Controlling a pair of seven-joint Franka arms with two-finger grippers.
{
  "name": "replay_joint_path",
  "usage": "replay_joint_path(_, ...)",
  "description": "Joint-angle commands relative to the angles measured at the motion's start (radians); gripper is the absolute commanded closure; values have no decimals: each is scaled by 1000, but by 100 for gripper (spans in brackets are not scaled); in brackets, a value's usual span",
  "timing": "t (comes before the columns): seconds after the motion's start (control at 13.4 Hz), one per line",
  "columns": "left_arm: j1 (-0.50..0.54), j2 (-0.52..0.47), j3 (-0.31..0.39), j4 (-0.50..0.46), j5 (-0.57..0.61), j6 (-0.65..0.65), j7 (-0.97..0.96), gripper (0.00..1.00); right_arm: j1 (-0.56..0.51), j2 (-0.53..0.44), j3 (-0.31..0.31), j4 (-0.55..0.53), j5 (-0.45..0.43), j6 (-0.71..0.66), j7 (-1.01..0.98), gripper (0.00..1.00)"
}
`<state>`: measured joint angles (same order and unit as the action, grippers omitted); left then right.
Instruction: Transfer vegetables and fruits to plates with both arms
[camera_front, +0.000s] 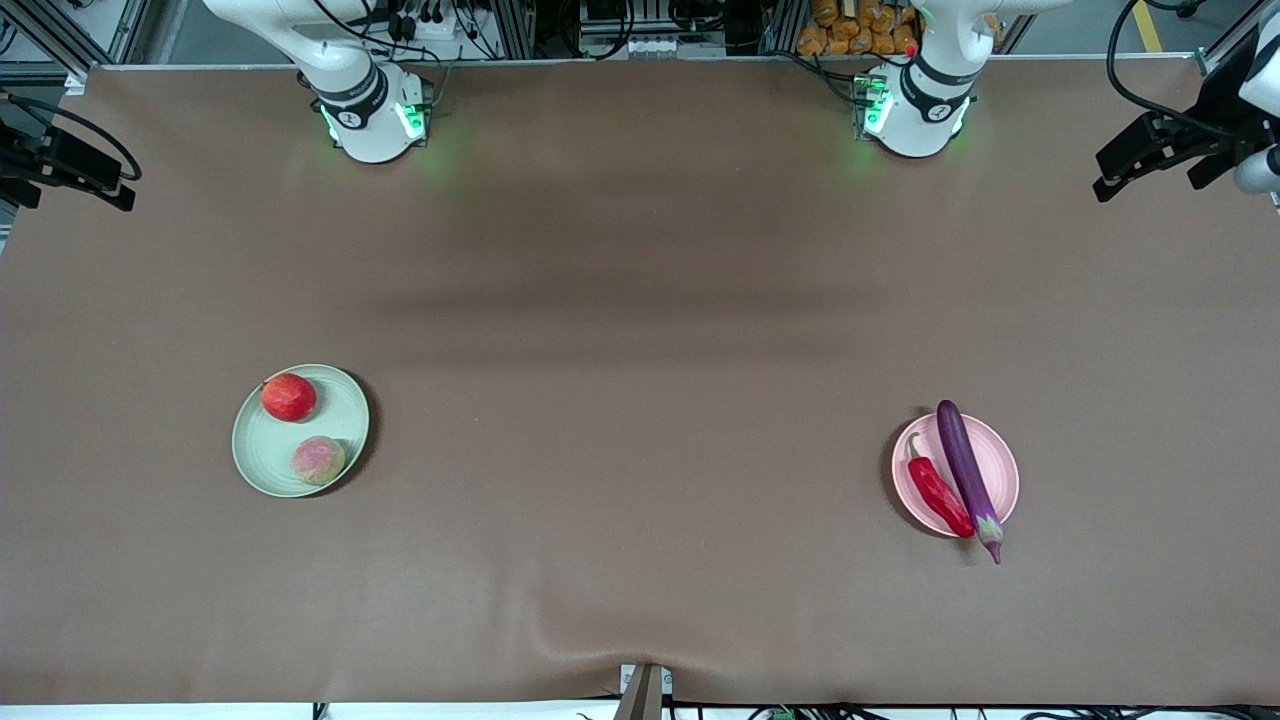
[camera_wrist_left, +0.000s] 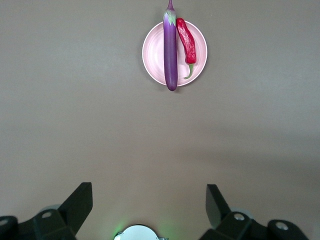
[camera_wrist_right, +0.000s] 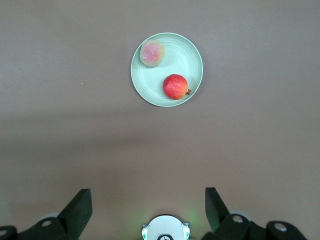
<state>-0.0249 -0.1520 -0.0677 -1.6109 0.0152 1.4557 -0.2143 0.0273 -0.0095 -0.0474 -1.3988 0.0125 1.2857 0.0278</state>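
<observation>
The pale green plate (camera_front: 255, 465) lies toward the right arm's end of the table. It holds the red apple-like fruit (camera_front: 288, 397) and the peach-like fruit (camera_front: 318, 460), which is nearer the front camera. The pale pink plate (camera_front: 997, 462) lies toward the left arm's end. It holds the purple eggplant (camera_front: 965, 470) and the red chili (camera_front: 938, 492) side by side; the eggplant's stem end overhangs the rim. The left gripper (camera_wrist_left: 148, 187) is open and empty, high over its own base, with the pink plate (camera_wrist_left: 152, 50) in its view. The right gripper (camera_wrist_right: 148, 191) is likewise open and empty, high over its base, with the green plate (camera_wrist_right: 150, 82) in its view.
The right arm's base (camera_front: 370, 115) and the left arm's base (camera_front: 915, 110) stand at the table's edge farthest from the front camera. The black grippers jut in at both ends (camera_front: 1160, 150) (camera_front: 60, 165). A brown cloth (camera_front: 640, 400) covers the table.
</observation>
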Motion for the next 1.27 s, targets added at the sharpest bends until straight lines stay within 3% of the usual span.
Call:
replay_joint_path(0.0,5,3,-7,20,-1,-23,13,0,11,-1,0,-2,-20,4,-3,0)
replay_joint_path(1.19,2,6,0,34,-1,-23,12,0,2,-6,-5,-3,-35,-62,-5,0)
